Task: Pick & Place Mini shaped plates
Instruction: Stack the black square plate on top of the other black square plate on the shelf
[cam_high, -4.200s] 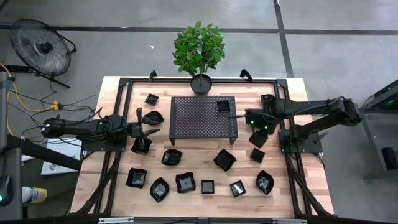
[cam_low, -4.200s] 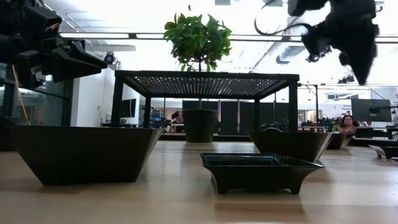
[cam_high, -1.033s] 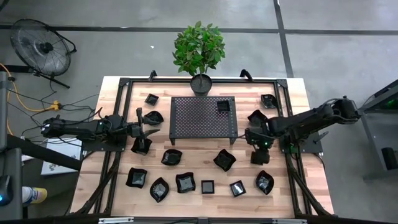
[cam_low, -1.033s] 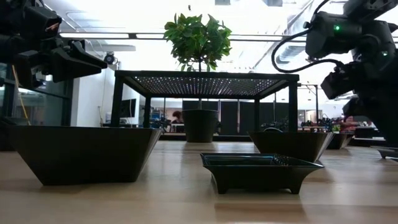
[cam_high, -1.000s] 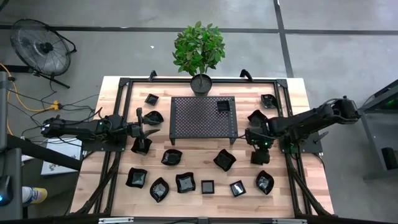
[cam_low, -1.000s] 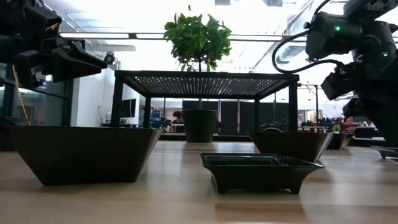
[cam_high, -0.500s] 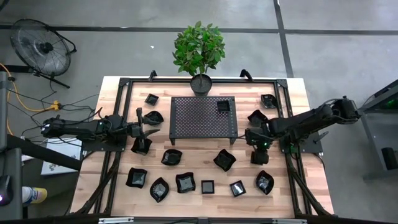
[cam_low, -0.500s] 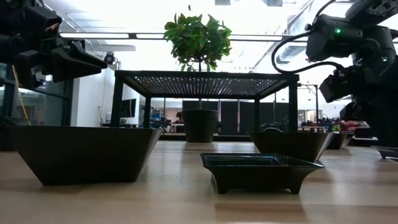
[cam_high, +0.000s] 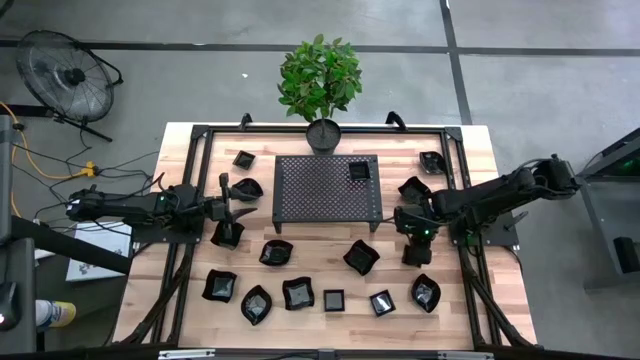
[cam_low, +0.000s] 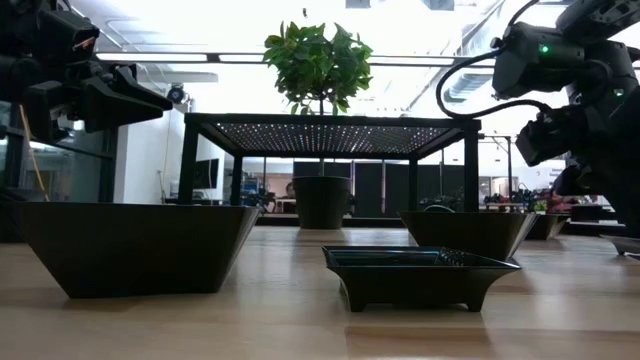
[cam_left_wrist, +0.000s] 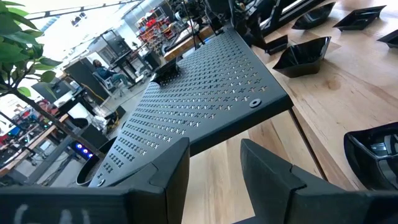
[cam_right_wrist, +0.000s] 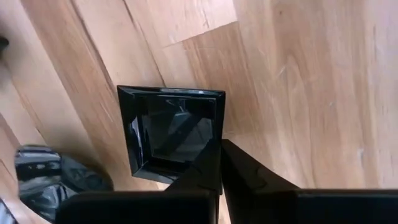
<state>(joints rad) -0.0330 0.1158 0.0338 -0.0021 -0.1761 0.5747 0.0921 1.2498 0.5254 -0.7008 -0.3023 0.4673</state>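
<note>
A small square black mini plate lies flat on the wooden table, right of the black perforated rack. My right gripper points steeply down onto it and is shut on its rim. My left gripper stands open and level, with nothing between its fingers, by the rack's left end. One mini plate sits on the rack's top, near its far right corner. Several more mini plates lie on the table's near half. My right gripper pinches the square plate's rim near one corner, one finger over the plate's hollow and the other outside it. The fingers come from above, slanting down. The plate sits flat on the table.
A potted plant stands at the far edge behind the rack. Other mini plates lie near my right gripper and near my left gripper. Bare wood shows between rack and near row.
Some seconds ago my right gripper stood high beside the rack's right end. It has since come down toward the table's near edge to the square plate. Over the last second it has kept moving slightly there.
</note>
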